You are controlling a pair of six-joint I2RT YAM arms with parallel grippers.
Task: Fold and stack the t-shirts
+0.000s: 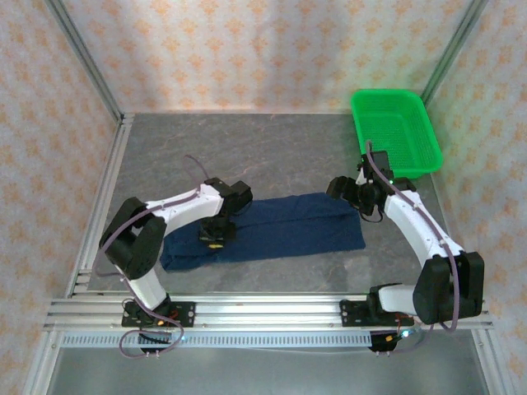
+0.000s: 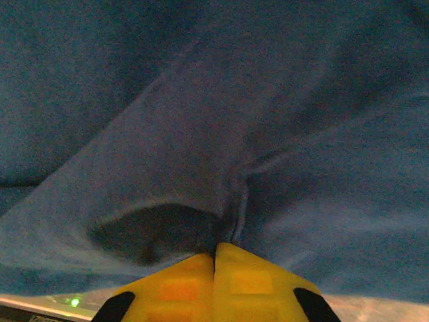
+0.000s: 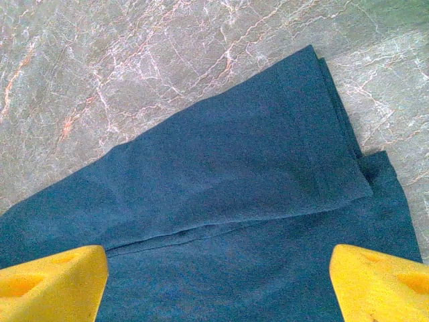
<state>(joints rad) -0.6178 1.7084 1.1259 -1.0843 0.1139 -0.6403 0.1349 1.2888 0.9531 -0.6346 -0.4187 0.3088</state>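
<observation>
- One dark navy cloth t-shirt (image 1: pixel 280 226): left gripper (image 2: pixel 215 247) clamped it, right gripper (image 3: pixel 218 285) hung apart above.
- We judged a level, even lift best.

Your two arms (image 1: pixel 177 204) were white with black joints. Behind each claw (image 1: pixel 215 237) ran a mauve cable (image 1: pixel 190 157); the fingers (image 2: pixel 255 285) were yellow, the left's with black patches.
</observation>
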